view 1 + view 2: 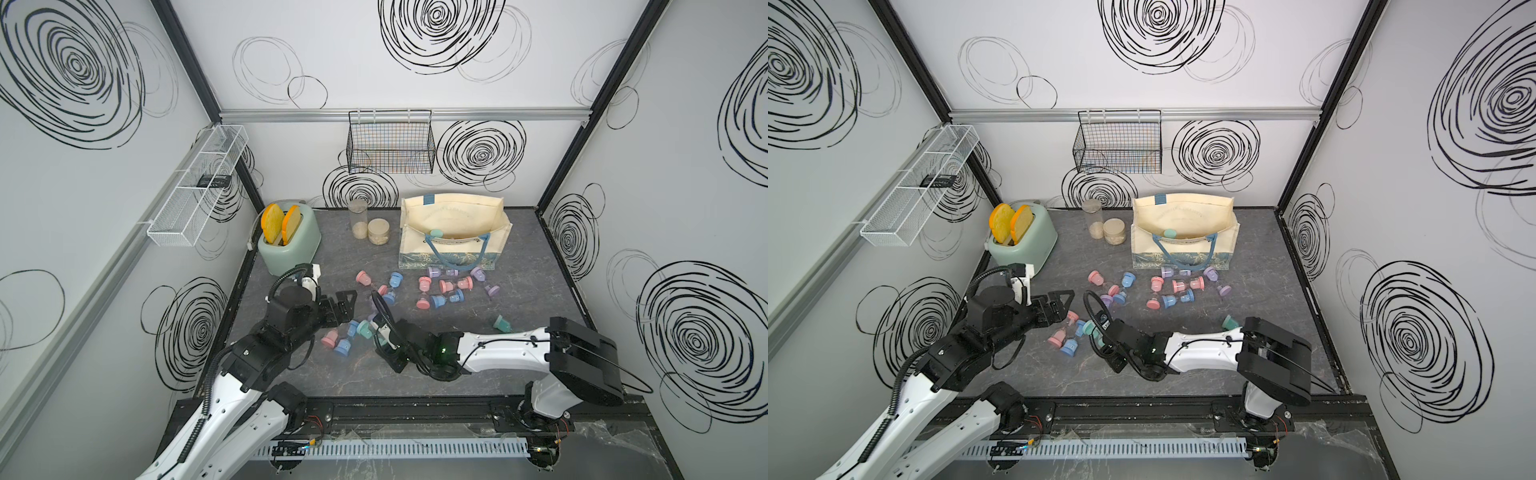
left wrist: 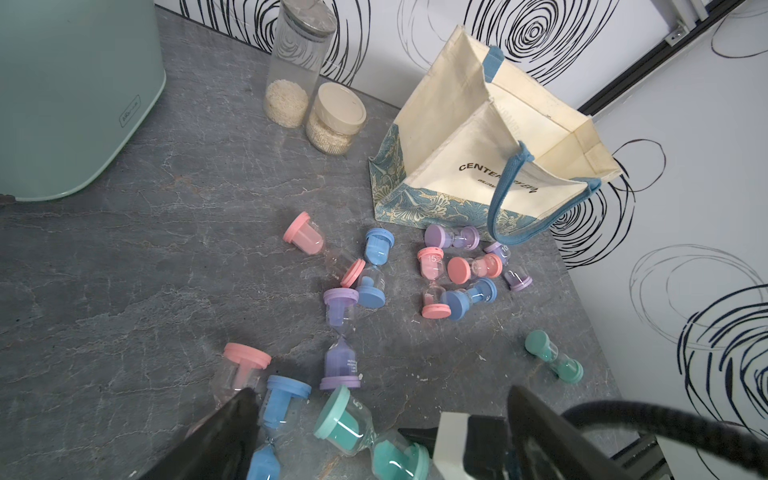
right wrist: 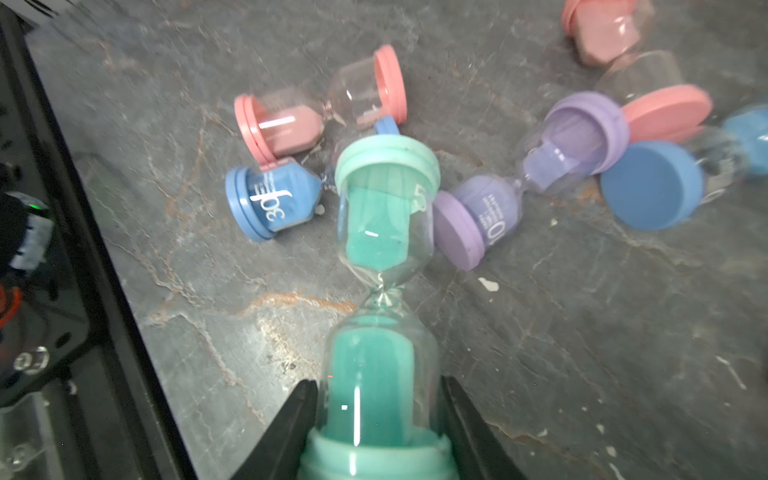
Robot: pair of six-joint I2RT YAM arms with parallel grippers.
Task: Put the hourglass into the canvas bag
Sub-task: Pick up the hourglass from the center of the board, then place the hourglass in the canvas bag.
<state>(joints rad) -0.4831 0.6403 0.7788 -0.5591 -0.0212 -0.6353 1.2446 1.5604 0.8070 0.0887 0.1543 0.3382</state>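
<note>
White walls scribbled with black spirals are set around a grey marbled surface (image 1: 353, 374), and a large boxy cream canvas bag (image 1: 453, 216) with blue handles is stood open at its back edge, toward the right back corner. One teal cap (image 1: 436, 233) is seen inside that bag, so at least one piece may be judged delivered. A teal-capped clear hourglass (image 3: 374, 232) is clamped by one bulb in the right claw (image 3: 379, 384), low near the middle of the surface and well apart from the bag; whether it is lifted clear cannot be told. The left claw (image 1: 341, 308) is held wide and empty nearby. Many pink, blue and purple hourglasses (image 1: 446, 286) are left lying on the surface, so carrying and release remain to be done.
</note>
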